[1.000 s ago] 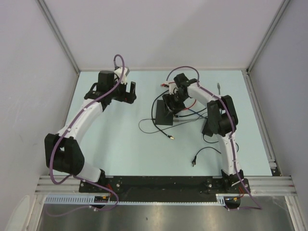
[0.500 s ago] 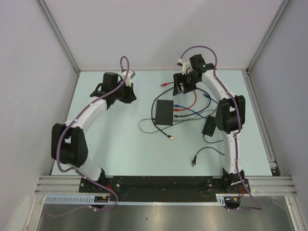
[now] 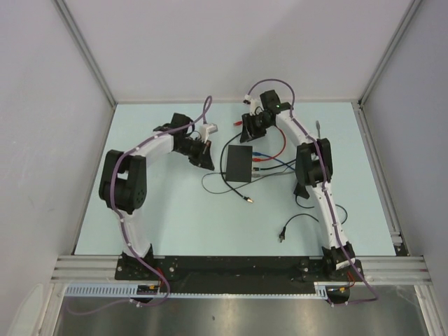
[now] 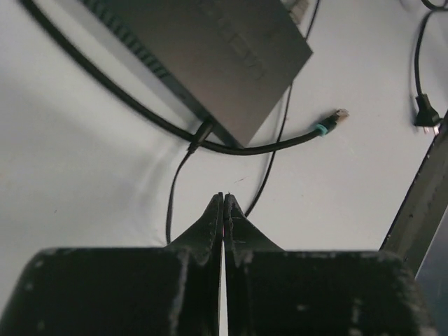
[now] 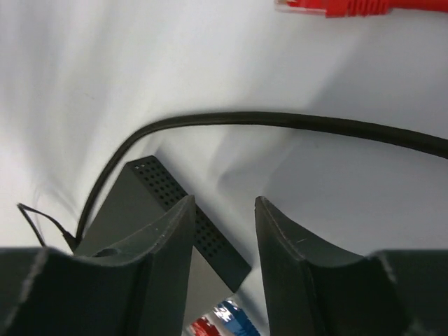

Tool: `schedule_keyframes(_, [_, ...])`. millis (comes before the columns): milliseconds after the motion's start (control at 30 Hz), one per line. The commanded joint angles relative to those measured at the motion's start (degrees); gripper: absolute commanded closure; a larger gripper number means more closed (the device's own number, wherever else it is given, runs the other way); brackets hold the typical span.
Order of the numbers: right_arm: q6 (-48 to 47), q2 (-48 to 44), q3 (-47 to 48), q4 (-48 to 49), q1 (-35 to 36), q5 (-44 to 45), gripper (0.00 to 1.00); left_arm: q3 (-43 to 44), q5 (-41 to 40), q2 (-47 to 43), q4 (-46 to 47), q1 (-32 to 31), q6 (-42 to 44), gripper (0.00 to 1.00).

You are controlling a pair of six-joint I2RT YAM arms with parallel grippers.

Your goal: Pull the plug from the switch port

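Both empty, left pincer (image 4: pixel 223 204) closed tight, right pincer (image 5: pixel 224 208) parted near switch (image 5: pixel 143 203), teal cable tip (image 4: pixel 323 129) in left wrist and top views

Black switch (image 3: pixel 239 163) with dotted vent holes, a red plug (image 5: pixel 201 329), a blue plug (image 5: pixel 234 316), pale green table (image 3: pixel 175 217).
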Motion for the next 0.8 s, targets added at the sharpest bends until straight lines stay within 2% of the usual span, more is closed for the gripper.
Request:
schedule_keyframes(0, [0.78,-0.48,0.51,0.37,-0.16,-3.09,0.58,3.46,6.35,0.68,-3.99,-3.08,6.85,1.0])
schedule_keyframes(67, [0.7,-0.92,-1.34,-0.07,-0.33,-4.05,0.65,3.11,6.0,0.77,-3.47,-3.87,7.64,1.0])
schedule_keyframes(167, [0.34,-2.24,-4.75,-0.95,-0.42,-4.67,0.68,2.4,5.73,2.0,-2.59,-5.8,8.35,1.0])
schedule_keyframes(400, [1.83,-5.23,-12.23,-1.3,-1.12,-6.96,0.68,0.12,5.3,3.93,0.49,-9.85,7.21,1.0])
schedule_keyframes(533, [2.72,-5.32,-13.73,-1.22,-0.95,-6.78,0.67,-1.03,2.93,4.64,4.79,-10.81,3.96,1.0])
schedule_keyframes(767, [3.24,-5.67,-15.05,-0.86,0.19,-6.08,0.64,2.22,-4.36,7.89,6.1,-11.43,1.42,1.0])
